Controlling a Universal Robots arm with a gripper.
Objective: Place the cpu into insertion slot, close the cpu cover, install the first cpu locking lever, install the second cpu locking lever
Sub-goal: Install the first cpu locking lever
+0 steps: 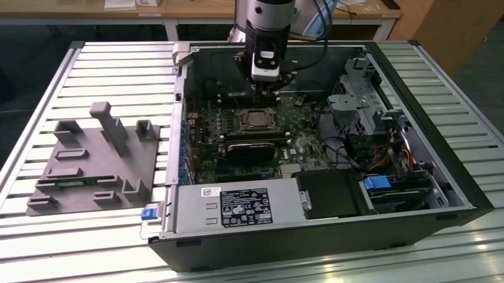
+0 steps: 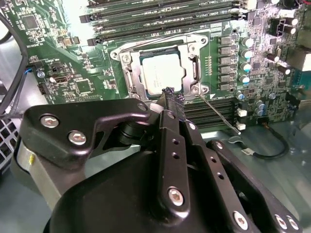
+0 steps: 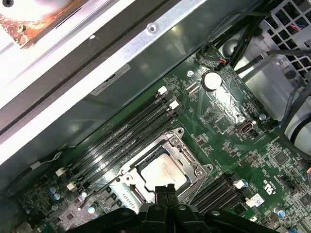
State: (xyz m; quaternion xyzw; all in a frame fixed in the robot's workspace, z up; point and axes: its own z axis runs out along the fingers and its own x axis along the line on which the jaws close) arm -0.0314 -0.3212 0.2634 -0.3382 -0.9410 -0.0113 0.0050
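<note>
The gripper (image 1: 266, 93) hangs inside the open computer case (image 1: 315, 247), low over the green motherboard (image 1: 311, 132) and just beside the insertion slot (image 2: 125, 57). In both wrist views its two black fingers (image 3: 160, 194) are pressed flat together with nothing between them, their tips poised just off one edge of the socket. The cpu (image 2: 163, 73) lies flat in the insertion slot, its pale silver-grey top showing through the square window of the cpu cover (image 2: 132, 75), which lies down over it as a thin silver frame. In the second wrist view a thin metal locking lever (image 2: 218, 110) slants out from the socket corner nearest the fingertips and over the neighbouring memory slots (image 2: 214, 114); another wire lever (image 2: 155, 40) runs along the far side of the socket. The case rests on a slatted metal table (image 1: 118, 71), and a grey parts fixture (image 1: 94, 171) sits on the table right beside the case, toward the exterior view's left.
</note>
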